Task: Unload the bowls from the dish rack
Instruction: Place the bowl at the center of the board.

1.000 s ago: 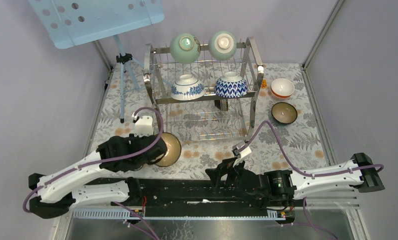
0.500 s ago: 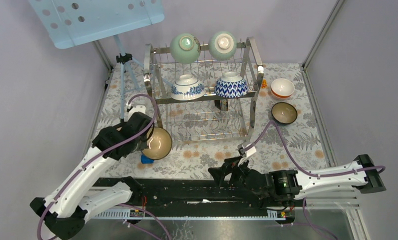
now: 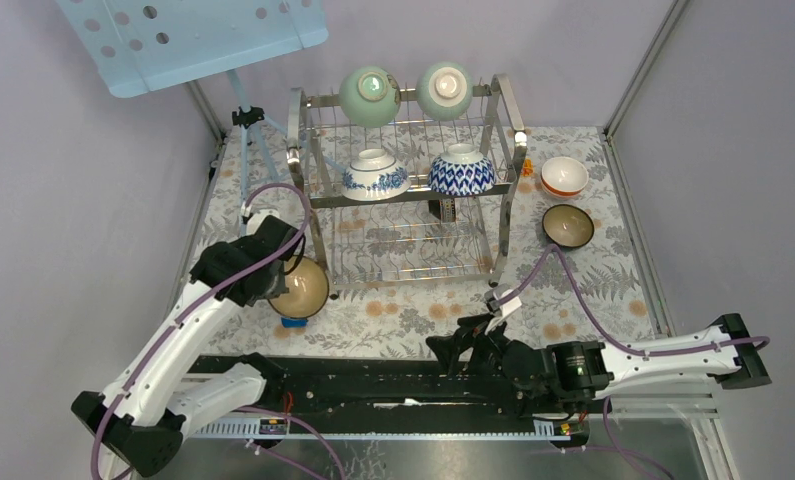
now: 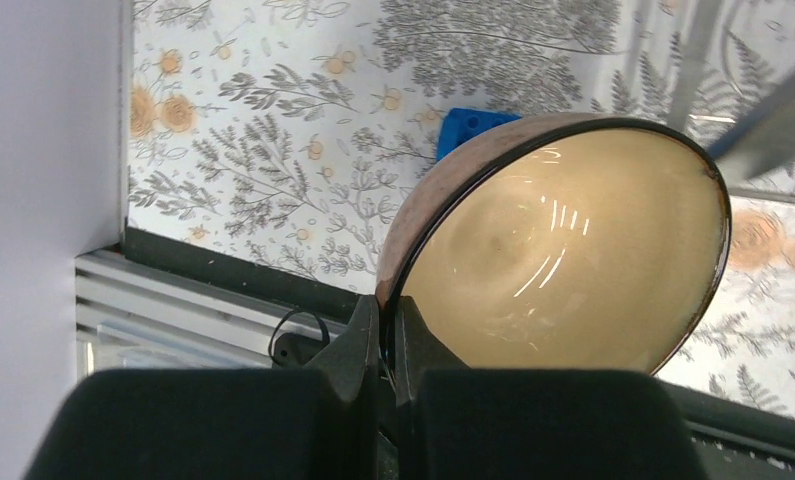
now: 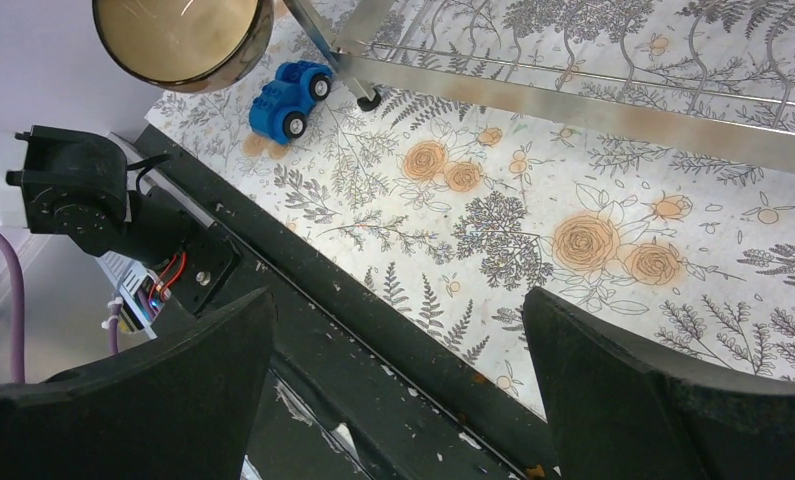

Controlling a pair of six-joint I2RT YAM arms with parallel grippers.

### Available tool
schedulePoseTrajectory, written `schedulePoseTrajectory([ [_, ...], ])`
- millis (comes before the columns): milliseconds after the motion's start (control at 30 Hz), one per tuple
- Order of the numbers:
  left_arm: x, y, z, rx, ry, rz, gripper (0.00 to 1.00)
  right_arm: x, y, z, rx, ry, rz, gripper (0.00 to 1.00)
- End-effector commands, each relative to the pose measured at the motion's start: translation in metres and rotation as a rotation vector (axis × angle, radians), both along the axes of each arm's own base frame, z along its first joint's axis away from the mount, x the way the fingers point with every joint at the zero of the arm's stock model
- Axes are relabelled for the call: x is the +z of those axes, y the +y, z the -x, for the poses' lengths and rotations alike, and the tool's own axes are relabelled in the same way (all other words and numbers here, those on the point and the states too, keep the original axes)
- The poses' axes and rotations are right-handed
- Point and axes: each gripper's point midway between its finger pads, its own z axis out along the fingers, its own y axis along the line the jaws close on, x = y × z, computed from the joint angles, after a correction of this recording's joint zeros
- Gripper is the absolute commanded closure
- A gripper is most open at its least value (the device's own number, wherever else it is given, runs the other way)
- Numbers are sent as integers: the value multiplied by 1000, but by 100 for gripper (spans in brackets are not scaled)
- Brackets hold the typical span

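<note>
Left gripper [image 4: 385,322] pinches the brown bowl [image 4: 563,250] by its rim beside the dish rack [image 3: 418,196]: probably slippery, breakable ceramic. Right gripper [image 5: 398,330] gapes, empty.

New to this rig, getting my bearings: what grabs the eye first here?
The left gripper pinches a tilted brown bowl by its rim, near a blue toy car, front-left of the shiny dish rack. Two pale green bowls stand tipped on edge on the rack's top tier.

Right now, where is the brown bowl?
Top view, left side: the brown bowl is held in the left gripper, left of the dish rack's front-left leg.
</note>
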Motion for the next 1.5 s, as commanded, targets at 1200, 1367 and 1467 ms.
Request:
schedulePoseTrajectory([
  [1200, -63, 52, -147, 1048, -518, 731, 100, -1, 21, 5, -5, 46, -10, 0],
  [1367, -77, 47, -152, 1114, -491, 788, 100, -2, 24, 4, -24, 60, -16, 0],
  [1467, -83, 48, -156, 1146, -476, 784, 100, -1, 24, 2, -41, 63, -17, 0],
])
